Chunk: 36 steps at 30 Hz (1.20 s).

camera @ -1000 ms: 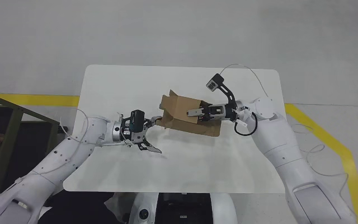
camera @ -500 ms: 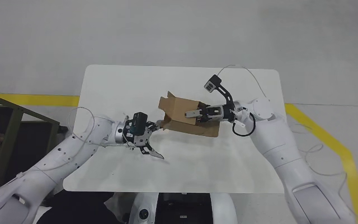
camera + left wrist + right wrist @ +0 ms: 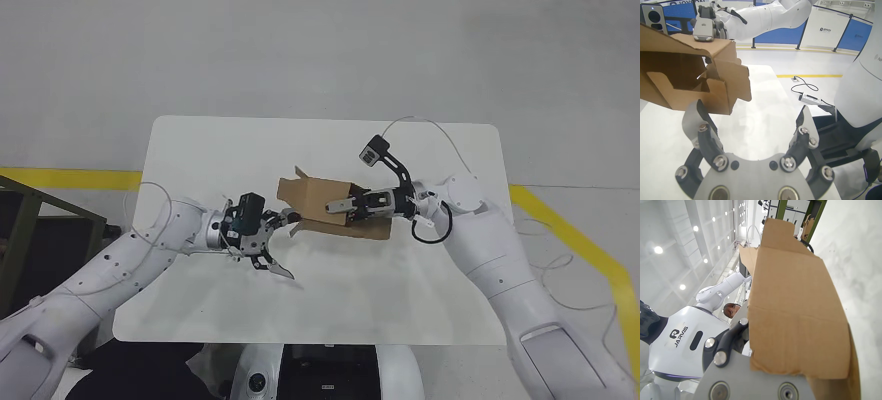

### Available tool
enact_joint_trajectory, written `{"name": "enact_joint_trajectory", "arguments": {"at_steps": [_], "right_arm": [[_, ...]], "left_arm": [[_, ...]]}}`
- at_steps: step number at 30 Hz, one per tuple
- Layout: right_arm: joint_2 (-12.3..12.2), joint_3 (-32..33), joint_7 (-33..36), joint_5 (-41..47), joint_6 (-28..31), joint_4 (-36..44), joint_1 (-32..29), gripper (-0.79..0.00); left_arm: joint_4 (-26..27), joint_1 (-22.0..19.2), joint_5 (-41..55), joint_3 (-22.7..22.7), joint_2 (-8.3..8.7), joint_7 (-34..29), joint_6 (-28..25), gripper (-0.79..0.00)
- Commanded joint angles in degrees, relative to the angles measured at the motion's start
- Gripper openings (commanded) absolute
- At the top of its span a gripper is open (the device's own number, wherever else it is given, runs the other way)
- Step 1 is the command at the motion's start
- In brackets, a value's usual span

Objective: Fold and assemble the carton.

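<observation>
Carton (image 3: 318, 196) (brown, flaps loose) pinched by right gripper (image 3: 338, 206) at its 3 o'clock. Left gripper (image 3: 284, 243) spread wide, holding nothing, at its 8 o'clock.

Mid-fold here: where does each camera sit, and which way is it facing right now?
Top view: above the arms, looking down at the table; both arms show, the carton between them.
Left wrist view: behind the open left gripper, facing the carton's open end; the right gripper clamps its top edge beyond.
Right wrist view: on the right wrist, looking along the carton's outer wall; one finger shows.
Shared: top and left wrist views show the carton and both grippers.
</observation>
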<state>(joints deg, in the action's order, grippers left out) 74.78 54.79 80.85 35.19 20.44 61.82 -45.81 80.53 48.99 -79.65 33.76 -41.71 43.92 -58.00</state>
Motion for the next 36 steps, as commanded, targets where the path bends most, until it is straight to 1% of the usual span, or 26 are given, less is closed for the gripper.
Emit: {"name": "enact_joint_trajectory", "arguments": {"at_steps": [1,16,29,36], "right_arm": [[0.0,-0.2,0.2,0.1,0.0,0.1,0.0,-0.785],[0.3,-1.1,1.2,0.5,0.1,0.2,0.2,-0.785],[0.6,-1.4,1.0,0.8,-0.1,-0.4,0.4,-0.785],[0.6,-1.3,0.6,1.2,0.1,-0.6,0.3,-0.785]], "left_arm": [[-0.2,-0.2,0.1,0.1,-0.02,-0.1,0.0,0.0],[-0.5,0.0,0.2,1.5,-0.36,-0.3,0.0,0.0],[0.7,1.4,-1.1,3.7,-0.64,-1.1,0.0,0.0],[0.1,2.5,-0.1,5.4,-0.9,-1.1,1.5,0.0]]}}
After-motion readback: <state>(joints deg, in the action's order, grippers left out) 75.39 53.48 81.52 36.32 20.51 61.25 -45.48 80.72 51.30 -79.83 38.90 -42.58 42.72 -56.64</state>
